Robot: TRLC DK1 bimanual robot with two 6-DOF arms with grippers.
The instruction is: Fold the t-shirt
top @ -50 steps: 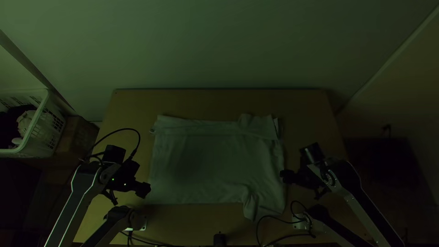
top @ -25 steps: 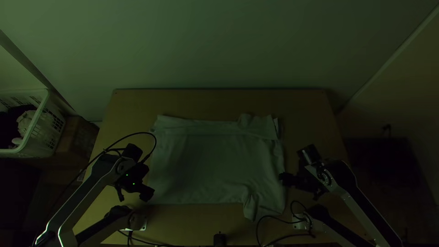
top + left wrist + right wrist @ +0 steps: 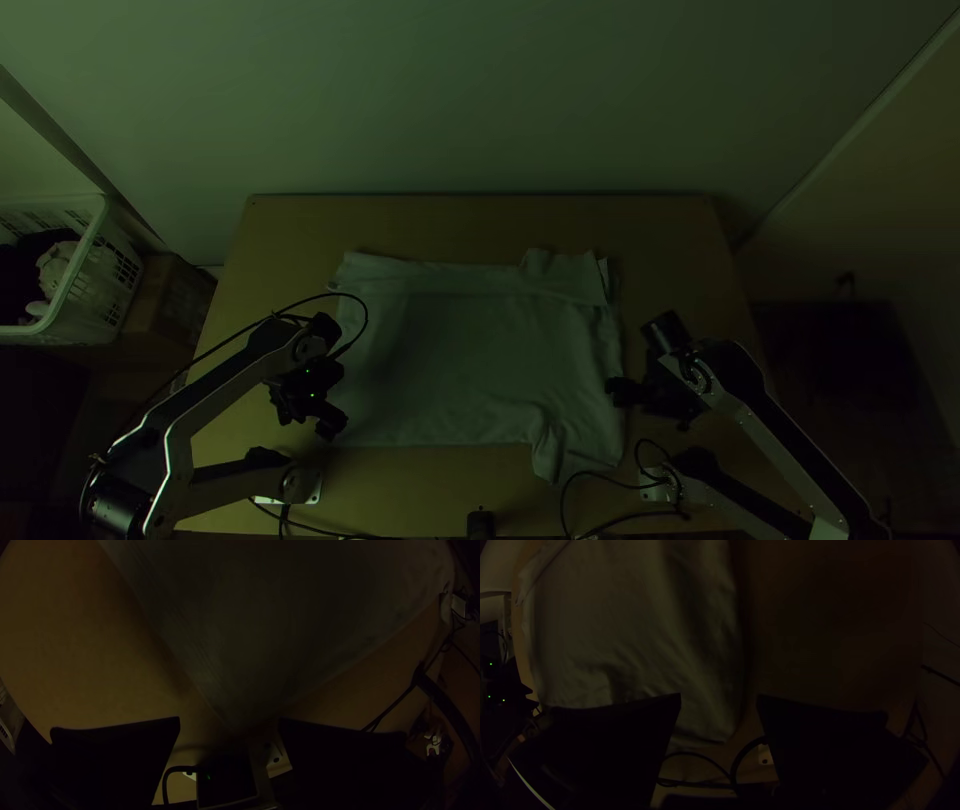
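T-shirt is lying between left gripper and right gripper, both jaws apart, arms bending over table's near edge.

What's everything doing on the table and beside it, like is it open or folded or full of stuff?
T-shirt: mostly spread, far edge folded over
Left gripper: open, empty
Right gripper: open, empty
Basket: holding dark and pale things
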